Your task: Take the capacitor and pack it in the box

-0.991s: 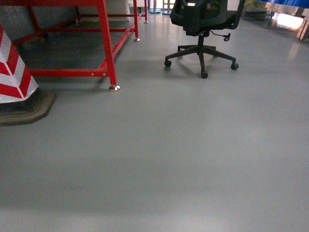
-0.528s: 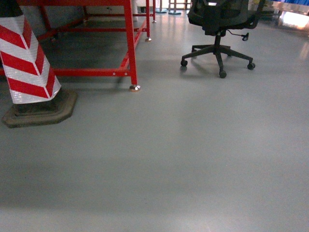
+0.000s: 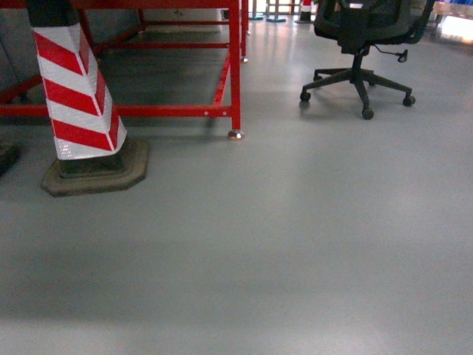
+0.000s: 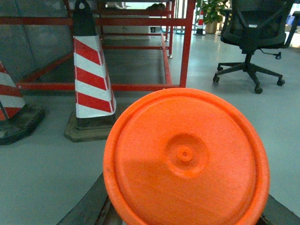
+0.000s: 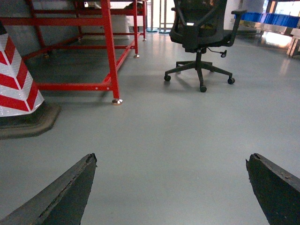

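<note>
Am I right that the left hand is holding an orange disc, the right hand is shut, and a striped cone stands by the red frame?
Not quite: the right hand is open, its fingers spread wide apart with nothing between them in the right wrist view. The left hand does carry the orange disc, and the striped cone does stand by the red frame.

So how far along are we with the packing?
Picked, apparently: an orange disc sits in the left gripper. The right gripper is open, empty. Remaining: no box in view, only floor, a striped cone, red frame and office chair; packing not yet done.
</note>
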You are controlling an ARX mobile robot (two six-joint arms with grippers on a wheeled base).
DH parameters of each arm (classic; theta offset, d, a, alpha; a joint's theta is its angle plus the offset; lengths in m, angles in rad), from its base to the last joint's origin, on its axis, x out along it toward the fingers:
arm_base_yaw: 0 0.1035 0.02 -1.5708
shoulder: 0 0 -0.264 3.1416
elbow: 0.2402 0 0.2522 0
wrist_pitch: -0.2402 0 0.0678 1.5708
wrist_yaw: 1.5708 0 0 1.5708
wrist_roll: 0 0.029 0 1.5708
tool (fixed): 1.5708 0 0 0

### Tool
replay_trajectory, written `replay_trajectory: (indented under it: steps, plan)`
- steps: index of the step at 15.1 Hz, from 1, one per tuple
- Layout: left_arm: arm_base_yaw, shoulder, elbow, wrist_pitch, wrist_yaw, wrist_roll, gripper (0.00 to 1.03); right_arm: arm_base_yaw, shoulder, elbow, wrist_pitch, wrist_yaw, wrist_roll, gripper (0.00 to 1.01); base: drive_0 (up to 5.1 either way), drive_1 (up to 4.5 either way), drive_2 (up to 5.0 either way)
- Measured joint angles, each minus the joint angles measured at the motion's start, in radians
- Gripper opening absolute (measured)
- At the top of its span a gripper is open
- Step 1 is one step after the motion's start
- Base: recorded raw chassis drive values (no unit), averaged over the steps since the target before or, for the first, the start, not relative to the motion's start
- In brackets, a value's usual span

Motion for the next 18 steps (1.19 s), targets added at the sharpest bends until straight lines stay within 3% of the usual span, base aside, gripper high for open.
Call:
replay_trajectory:
  steps: [18]
  plan:
    - [0.000, 0.000, 0.000, -0.002, 0.000, 0.000, 0.44, 0.000, 0.000, 0.000, -0.001, 0.000, 0.000, 0.98, -5.0, 2.46, 2.5]
